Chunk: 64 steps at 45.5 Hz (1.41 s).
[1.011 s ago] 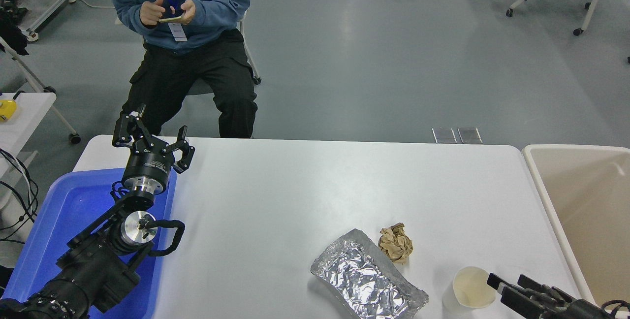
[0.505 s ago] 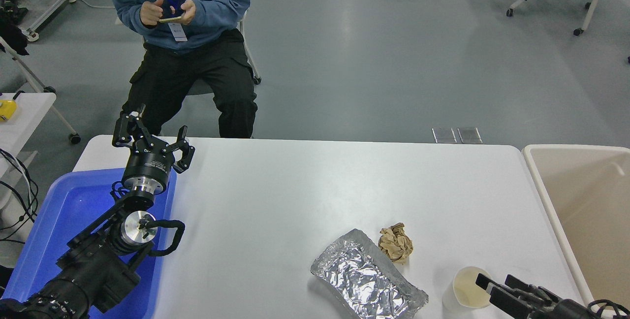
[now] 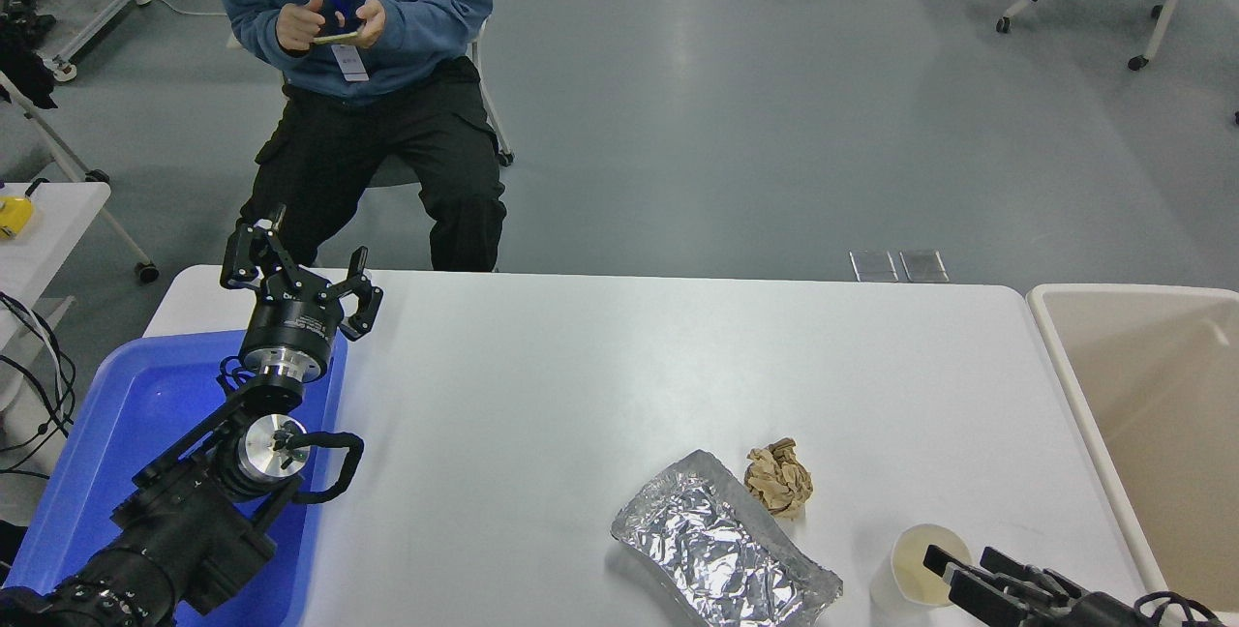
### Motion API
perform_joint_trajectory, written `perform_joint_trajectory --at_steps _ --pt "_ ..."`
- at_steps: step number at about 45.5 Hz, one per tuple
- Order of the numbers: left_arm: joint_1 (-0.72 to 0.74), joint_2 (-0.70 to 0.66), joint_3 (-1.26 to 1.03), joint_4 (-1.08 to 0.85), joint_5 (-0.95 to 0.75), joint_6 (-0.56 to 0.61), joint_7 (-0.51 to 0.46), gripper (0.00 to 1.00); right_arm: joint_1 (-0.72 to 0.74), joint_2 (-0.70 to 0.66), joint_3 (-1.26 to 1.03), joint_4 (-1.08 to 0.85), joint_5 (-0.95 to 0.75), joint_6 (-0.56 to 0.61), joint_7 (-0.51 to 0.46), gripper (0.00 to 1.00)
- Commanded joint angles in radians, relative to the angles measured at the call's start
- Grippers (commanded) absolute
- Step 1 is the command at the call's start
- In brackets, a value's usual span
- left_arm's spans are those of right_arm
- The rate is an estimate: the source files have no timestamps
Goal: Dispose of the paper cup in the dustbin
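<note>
White laminate made up the table (image 3: 600, 366), by far the largest thing in view. Off its right edge the beige dustbin (image 3: 1152, 395) was set, open-topped and well apart from anything on the surface. At the left edge a blue bin (image 3: 106, 443) was seen, and over it the left arm was parked, the left gripper (image 3: 295, 269) raised near the far left corner with its fingers spread and nothing between them. Beyond the far edge a person (image 3: 368, 75) was seated, hands kept to a phone and clear of the table.

Toward the near edge, right of centre, a crinkled foil bag (image 3: 721, 550) was laid, with a crumpled brown paper ball (image 3: 779, 477) just beside its far right end. The paper cup (image 3: 915, 564) was stood upright near the near right corner, mouth up, between the foil bag and the dustbin.

The right gripper (image 3: 953, 574) was brought in from the near right corner, and its fingers were seen parted, one tip lying across the cup's rim from this view. Whether the wall had been touched could not be told.

The step in hand was judged to be the reach and grasp, with the cup not yet secured. A gentle closure on the thin wall would be called for next, then a lift and a carry rightward past the table's right edge before release over the dustbin.
</note>
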Motion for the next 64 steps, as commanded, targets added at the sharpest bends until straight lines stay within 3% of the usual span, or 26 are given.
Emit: perform_joint_trajectory --at_steps 1,4,7,18,43,57,64 --pt "-0.001 0.000 0.000 0.000 0.000 0.001 0.000 1.00 0.004 0.011 -0.009 -0.013 0.000 0.001 -0.002 0.71" --pt "-0.001 0.000 0.000 0.000 0.000 0.001 0.000 1.00 0.002 0.011 -0.009 -0.011 -0.001 0.001 -0.002 0.61" --pt "-0.001 0.000 0.000 0.000 0.000 -0.001 0.000 1.00 0.002 0.009 -0.024 -0.011 -0.001 0.001 -0.002 0.41" --pt "0.001 0.000 0.000 0.000 0.000 0.001 0.000 1.00 0.002 -0.007 -0.037 -0.002 -0.001 0.011 -0.004 0.00" --pt "0.001 0.000 0.000 0.000 0.000 -0.001 0.000 1.00 -0.001 -0.133 -0.026 0.121 0.029 0.012 0.018 0.00" --pt "0.001 0.000 0.000 0.000 0.000 -0.001 0.000 1.00 0.004 -0.319 0.041 0.271 0.137 0.017 0.021 0.00" --pt "0.001 0.000 0.000 0.000 0.000 -0.001 0.000 1.00 0.015 -0.406 0.118 0.308 0.210 0.086 0.041 0.00"
